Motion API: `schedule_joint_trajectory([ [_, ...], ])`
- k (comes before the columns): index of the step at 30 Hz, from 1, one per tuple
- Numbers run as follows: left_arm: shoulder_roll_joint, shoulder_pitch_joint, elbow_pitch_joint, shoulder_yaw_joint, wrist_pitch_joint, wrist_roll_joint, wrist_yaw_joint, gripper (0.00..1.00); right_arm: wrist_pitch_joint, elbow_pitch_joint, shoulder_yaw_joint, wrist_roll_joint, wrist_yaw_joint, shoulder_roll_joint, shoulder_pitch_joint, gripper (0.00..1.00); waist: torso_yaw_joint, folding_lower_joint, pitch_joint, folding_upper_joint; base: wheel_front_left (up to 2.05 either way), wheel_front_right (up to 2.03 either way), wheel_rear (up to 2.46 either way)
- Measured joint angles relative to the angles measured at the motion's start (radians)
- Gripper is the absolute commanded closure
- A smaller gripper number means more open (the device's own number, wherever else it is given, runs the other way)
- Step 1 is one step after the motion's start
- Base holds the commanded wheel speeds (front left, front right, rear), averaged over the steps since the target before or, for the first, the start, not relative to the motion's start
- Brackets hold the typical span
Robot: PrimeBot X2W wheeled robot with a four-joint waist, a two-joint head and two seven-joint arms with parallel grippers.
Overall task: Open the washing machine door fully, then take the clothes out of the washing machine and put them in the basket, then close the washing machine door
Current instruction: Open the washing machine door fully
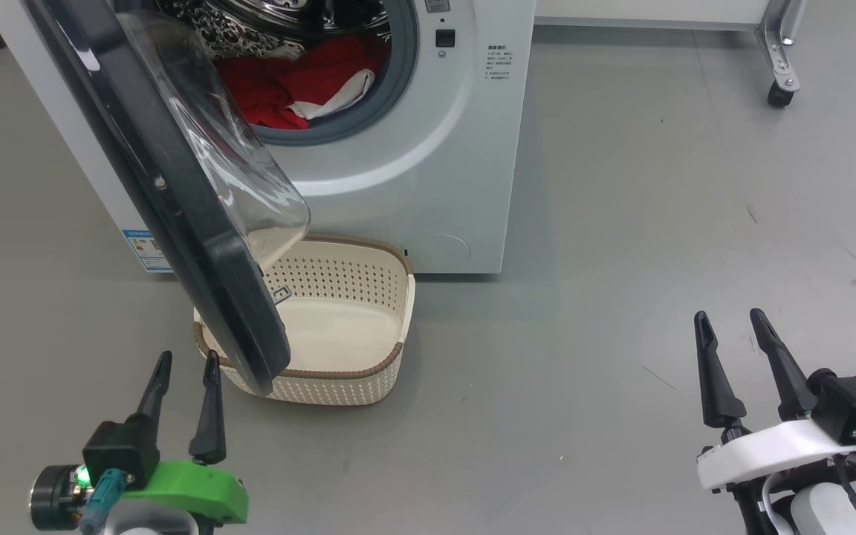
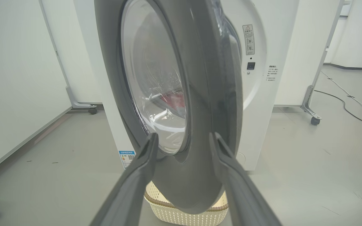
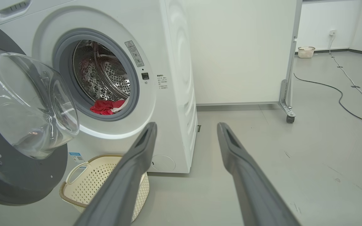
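The washing machine door stands part-open, its black rim edge-on just ahead of the left end effector — the nearer one, fingers spread, empty; the right end effector, likewise released, hangs well apart; the clothes lie inside the washing machine — above the basket.

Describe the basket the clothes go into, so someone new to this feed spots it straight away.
Find the white washing machine with its washing machine door standing open. On the grey floor right in front of it, partly under the door's lower edge, sits the basket. It is cream perforated plastic with a brown rim, far nearer than the small basket across the room.
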Motion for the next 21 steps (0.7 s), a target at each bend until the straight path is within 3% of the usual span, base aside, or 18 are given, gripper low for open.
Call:
schedule_joint_trajectory([
  [1,0.0,0.0,0.001,0.0,0.0,0.0,-0.003,1.0,0.0,0.0,-0.001,0.0,0.002,0.001,0.0,0.0,0.0,0.0,0.0,0.0,0.0,0.0,0.0],
  [21,-0.003,-0.013,-0.062,0.045,0.0,-0.002,-0.016,1.0,0.0,0.001,-0.028,-0.035,0.021,0.031,0.011,0.0,-0.004,0.0,0.001,0.0,0.0,0.0,0.0],
])
